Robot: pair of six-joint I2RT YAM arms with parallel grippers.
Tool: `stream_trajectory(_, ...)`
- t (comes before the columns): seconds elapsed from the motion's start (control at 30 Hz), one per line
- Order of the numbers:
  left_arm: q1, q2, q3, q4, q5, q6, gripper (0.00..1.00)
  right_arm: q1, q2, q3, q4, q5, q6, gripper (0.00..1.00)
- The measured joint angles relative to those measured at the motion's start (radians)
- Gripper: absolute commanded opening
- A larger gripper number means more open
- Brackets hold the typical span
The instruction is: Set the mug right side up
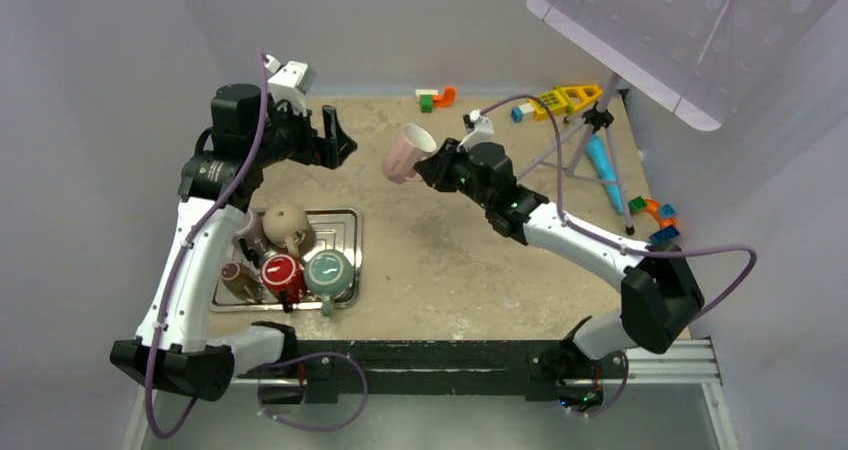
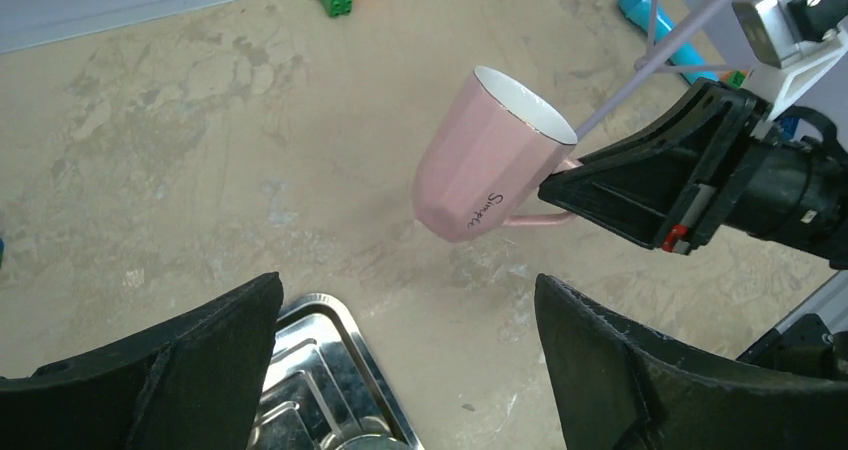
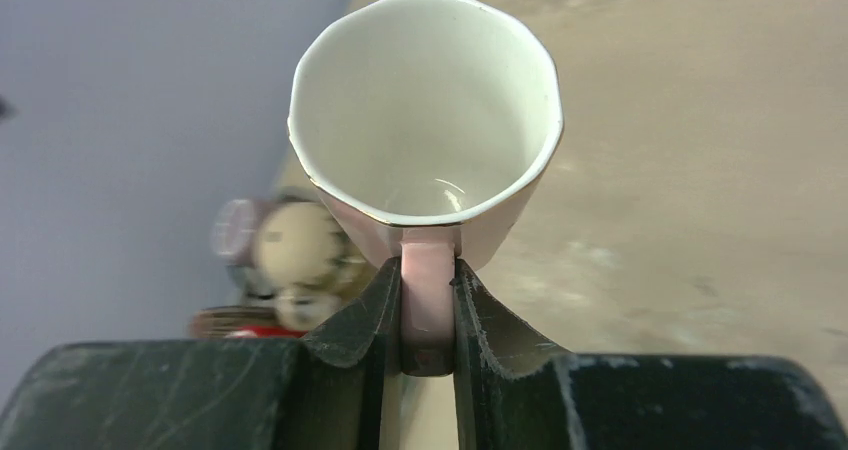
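Observation:
A pink mug (image 1: 406,153) with a white inside hangs in the air above the middle of the table, tilted, its mouth facing up and to the right. My right gripper (image 1: 432,165) is shut on its handle (image 3: 428,288). In the left wrist view the mug (image 2: 487,160) floats above the table with the right gripper's fingers (image 2: 640,180) on its handle. In the right wrist view the mug's open mouth (image 3: 425,105) faces the camera. My left gripper (image 1: 338,148) is open and empty, to the left of the mug.
A metal tray (image 1: 340,232) at the left holds several mugs, among them a beige (image 1: 285,226), a red (image 1: 281,272) and a teal one (image 1: 328,270). Toy bricks (image 1: 436,97) lie at the back. A tripod (image 1: 595,135) with a white board stands at the right.

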Motion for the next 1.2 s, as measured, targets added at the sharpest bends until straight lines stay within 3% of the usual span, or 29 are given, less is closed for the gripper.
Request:
stream_trajectory(0.13,0.0,0.027,0.025,-0.061,-0.021,0.002,1.0,0.003,0.031,-0.079,0.034,0.149,-0.214,0.0)
stream_trajectory(0.37,0.0,0.061,0.065,-0.205,-0.081,0.026,1.0,0.003,0.215,-0.214,0.455,0.299,-0.693,0.0)
stream_trajectory(0.53,0.0,0.072,0.028,-0.306,-0.132,0.061,1.0,0.001,0.37,-0.232,0.598,0.348,-0.851,0.0)
stream_trajectory(0.77,0.002,0.101,-0.059,-0.385,-0.205,0.112,1.0,-0.001,0.386,-0.113,0.417,0.363,-0.807,0.0)
stream_trajectory(0.97,0.002,0.103,-0.124,-0.391,-0.219,0.168,1.0,0.005,0.26,-0.216,0.418,0.367,-0.656,0.0)
stream_trajectory(1.2,-0.02,0.111,-0.201,-0.396,-0.232,0.237,1.0,0.019,0.332,-0.248,0.452,0.408,-0.6,0.0)
